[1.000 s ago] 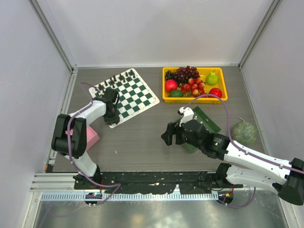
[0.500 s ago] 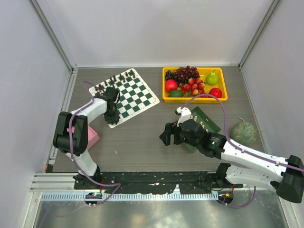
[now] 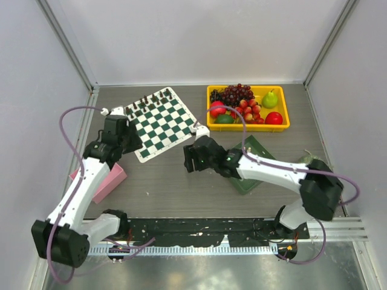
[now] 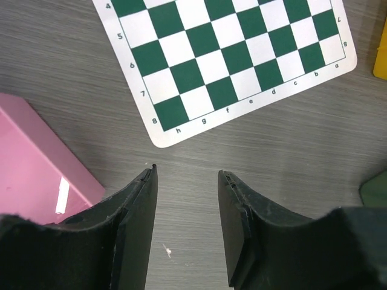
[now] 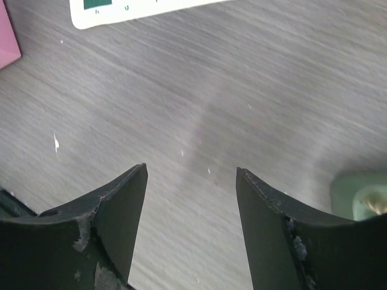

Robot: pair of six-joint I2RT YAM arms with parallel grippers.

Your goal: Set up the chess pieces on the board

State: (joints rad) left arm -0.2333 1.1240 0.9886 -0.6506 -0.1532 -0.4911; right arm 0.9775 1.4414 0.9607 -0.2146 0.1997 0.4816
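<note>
The board (image 3: 162,122) is laid flat on the far left part of the table (image 3: 169,188), turned at an angle. Two rows of dark pieces (image 3: 151,98) are stood along its far edge, and the other squares are seen bare.

The left gripper (image 4: 185,174) is held over the table just in front of the near corner of the board, with a pink box (image 4: 36,166) at its left. Its jaws are spread well apart and nothing is held between them.

The right gripper (image 5: 191,170) is held over the bare table, also near that corner. Its jaws are likewise wide apart and nothing is gripped.

At the right edge of the right wrist view a small beige piece (image 5: 376,202) is seen on a green surface, but it is blurred. In the top view a dark green tray (image 3: 247,181) is partly covered by the right arm, and the cream pieces cannot be made out there. A yellow tray (image 3: 269,127) of fruit is placed at the far right.
</note>
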